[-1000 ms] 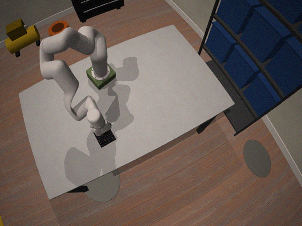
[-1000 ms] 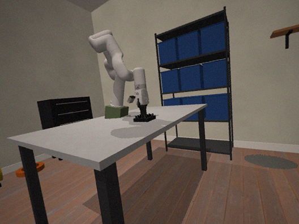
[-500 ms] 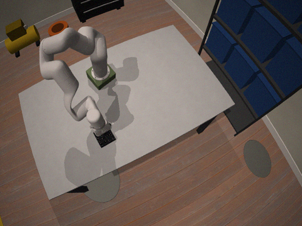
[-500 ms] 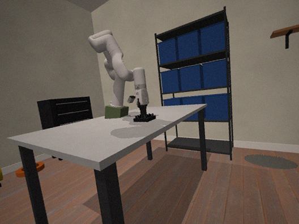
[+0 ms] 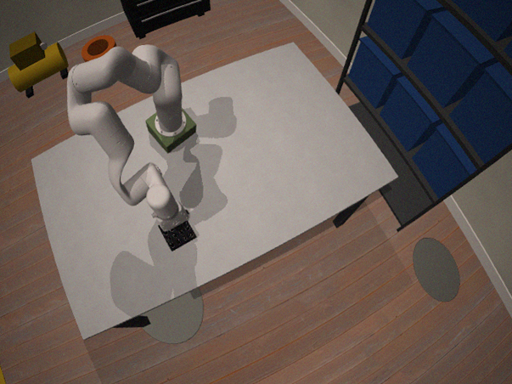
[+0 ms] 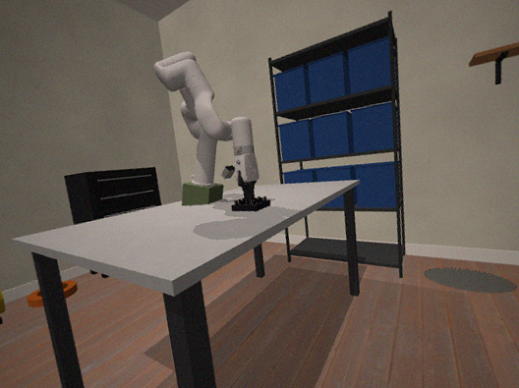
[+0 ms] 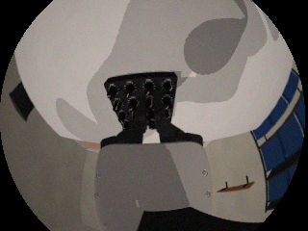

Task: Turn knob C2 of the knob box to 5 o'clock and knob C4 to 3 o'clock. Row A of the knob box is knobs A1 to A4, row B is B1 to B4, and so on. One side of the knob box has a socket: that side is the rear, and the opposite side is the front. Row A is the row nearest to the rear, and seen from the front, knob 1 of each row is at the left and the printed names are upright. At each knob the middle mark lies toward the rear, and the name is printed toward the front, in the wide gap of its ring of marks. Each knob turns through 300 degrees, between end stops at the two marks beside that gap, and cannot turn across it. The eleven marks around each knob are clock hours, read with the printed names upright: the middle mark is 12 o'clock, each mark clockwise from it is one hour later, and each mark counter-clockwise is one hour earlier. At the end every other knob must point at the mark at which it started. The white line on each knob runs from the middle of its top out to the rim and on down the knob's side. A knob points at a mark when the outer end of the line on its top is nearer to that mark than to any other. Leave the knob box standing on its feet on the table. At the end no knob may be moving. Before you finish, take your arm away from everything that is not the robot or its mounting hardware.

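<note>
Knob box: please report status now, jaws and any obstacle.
Gripper low over knob box, jaws nearly shut; grip on a knob cannot be confirmed. Box on its feet on table. Nothing seen in the way.

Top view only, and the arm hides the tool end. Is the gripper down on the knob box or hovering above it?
Observer: Down. In the exterior view the gripper reaches in among the knobs of the knob box.
Operator: Closed on anything?
Observer: Yes. In the wrist view its fingers stand narrow, shut on one knob in the row nearest the camera. I can't tell which knob it is.
Operator: Box flat?
Observer: The exterior view shows it level on the table.
</note>
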### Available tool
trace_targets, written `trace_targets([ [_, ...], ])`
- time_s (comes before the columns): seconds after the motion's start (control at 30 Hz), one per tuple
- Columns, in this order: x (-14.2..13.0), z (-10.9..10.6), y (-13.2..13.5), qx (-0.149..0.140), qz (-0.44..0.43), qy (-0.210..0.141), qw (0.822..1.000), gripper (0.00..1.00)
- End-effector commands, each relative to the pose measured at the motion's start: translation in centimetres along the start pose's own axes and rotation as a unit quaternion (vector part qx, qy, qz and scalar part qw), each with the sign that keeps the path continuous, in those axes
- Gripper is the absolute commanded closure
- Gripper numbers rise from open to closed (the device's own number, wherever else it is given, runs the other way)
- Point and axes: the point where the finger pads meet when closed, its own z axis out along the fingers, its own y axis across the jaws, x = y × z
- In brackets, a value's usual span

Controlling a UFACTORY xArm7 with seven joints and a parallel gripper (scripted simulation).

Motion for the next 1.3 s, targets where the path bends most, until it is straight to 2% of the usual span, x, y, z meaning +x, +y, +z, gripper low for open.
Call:
trace_targets([
  [0.0,-0.08,-0.05,-0.05,0.001,0.012,-0.001,1.0,0.92],
  [0.47,-0.08,-0.05,-0.06,0.001,0.09,-0.001,0.996,0.92],
  [0.67,-0.08,-0.05,-0.06,0.001,0.148,-0.001,0.989,0.92],
  [0.97,-0.08,-0.05,-0.06,0.001,0.251,-0.001,0.968,0.92],
  [1.03,-0.08,-0.05,-0.06,0.001,0.251,-0.001,0.968,0.92],
  [1.27,-0.08,-0.05,-0.06,0.001,0.339,-0.001,0.941,0.92],
])
